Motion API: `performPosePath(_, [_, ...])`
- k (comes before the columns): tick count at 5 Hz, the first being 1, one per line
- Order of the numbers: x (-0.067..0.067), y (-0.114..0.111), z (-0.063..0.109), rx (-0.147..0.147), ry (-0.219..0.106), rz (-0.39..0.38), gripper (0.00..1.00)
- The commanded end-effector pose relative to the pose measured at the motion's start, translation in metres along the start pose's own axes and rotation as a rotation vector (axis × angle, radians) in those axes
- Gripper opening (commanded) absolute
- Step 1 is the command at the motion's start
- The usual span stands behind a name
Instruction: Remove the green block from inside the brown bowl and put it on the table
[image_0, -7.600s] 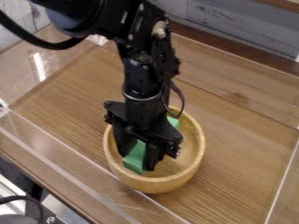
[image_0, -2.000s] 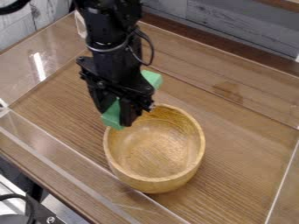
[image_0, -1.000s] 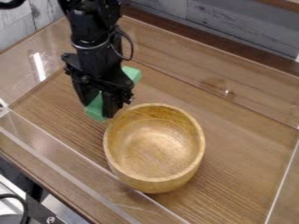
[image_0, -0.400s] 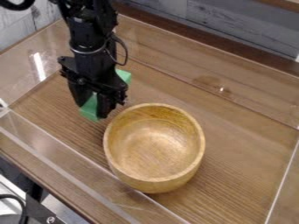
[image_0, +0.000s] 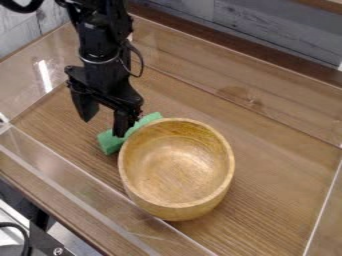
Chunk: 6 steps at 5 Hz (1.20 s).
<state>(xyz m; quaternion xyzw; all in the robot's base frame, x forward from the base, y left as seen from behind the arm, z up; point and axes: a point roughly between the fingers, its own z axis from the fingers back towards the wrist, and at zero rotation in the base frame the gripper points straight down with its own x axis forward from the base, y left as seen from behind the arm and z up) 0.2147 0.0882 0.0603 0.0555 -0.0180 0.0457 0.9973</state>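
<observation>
The green block lies on the table just left of the brown bowl, its right end touching or nearly touching the bowl's rim. My gripper hangs directly above the block's left part, open, with its black fingers spread apart and nothing between them. The bowl is upright and holds nothing.
Low clear acrylic walls run along the table's edges. The black arm rises from the gripper toward the top left. Bare wood lies to the right of and behind the bowl.
The gripper carried the block to the left of the bowl, then opened. The block now lies on the table, free of the fingers.
</observation>
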Motion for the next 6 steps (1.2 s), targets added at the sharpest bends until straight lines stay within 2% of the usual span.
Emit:
performPosePath(1, [0.01,0.007,0.007,0.011,-0.046,0.022,1.0])
performPosePath(6, [0.006,0.007,-0.008,-0.015,-0.028,0.038,1.0])
